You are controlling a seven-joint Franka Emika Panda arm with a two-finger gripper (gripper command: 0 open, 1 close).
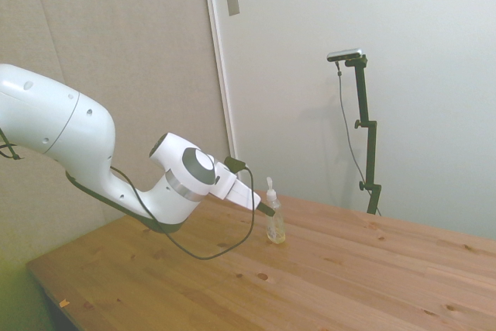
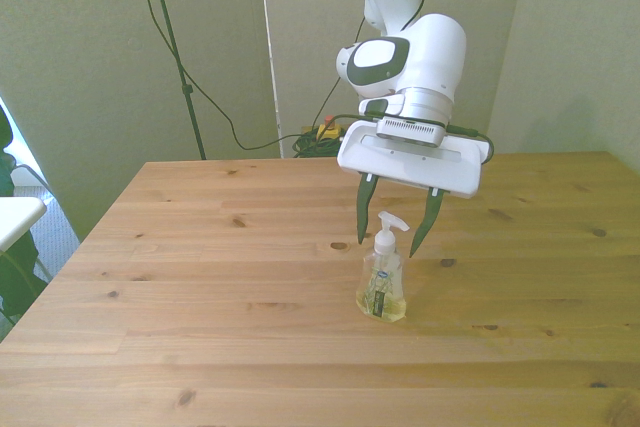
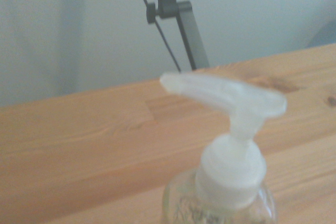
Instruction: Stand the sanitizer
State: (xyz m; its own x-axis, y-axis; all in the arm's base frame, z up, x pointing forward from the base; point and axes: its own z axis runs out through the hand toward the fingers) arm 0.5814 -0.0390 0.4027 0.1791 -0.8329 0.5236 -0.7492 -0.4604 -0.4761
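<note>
A pale, knotty wooden counter (image 2: pixel 200 277) of long planks fills the foreground. In the side view, a beige textured wall (image 1: pixel 124 52) meets a smooth white panel (image 1: pixel 310 75) at a white vertical strip, with a small grey plate (image 1: pixel 232 1) mounted high. Cables (image 2: pixel 310 137) lie on the floor behind the counter in soft, even light.

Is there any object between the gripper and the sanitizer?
Nothing visible. The open gripper has a finger on each side of the pump top of the sanitizer, which stands upright on the table.
</note>
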